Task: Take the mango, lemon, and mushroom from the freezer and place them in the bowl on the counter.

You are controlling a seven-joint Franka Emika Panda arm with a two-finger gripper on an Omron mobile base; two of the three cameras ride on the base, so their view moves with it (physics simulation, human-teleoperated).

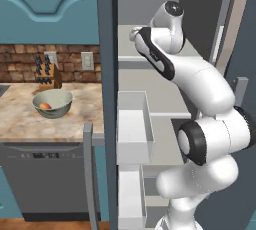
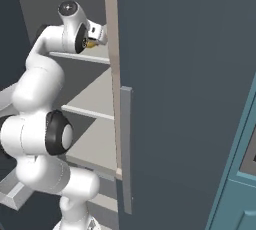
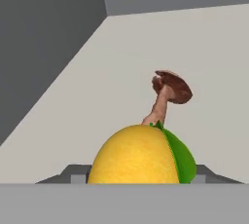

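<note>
**Lemon right at the fingers, mushroom just past it**

Here's the arm reaching deep into the open freezer (image 1: 170, 89), the gripper (image 2: 96, 38) up over an upper shelf, at about 11 o'clock in the right base view. From the hand camera, the lemon (image 3: 138, 156) sits dead centre at 6 o'clock, bright yellow with a green patch on its right side, bulging up between the two dark fingertips (image 3: 75, 173), which peek out low on either side of it. The fruit hides most of both tips, so whether they press on its skin or stand just off it, I cannot tell. Beyond the lemon, toward 1 o'clock, the mushroom (image 3: 169, 94) stands tilted on the pale shelf, brown cap up, stem running down behind the lemon's top edge.

Over on the counter (image 1: 20, 119), at 9 o'clock in the left base view, the bowl (image 1: 52, 103) sits near the knife block (image 1: 46, 74), and the mango (image 1: 45, 106) lies inside it, orange-red against the pale green.
</note>
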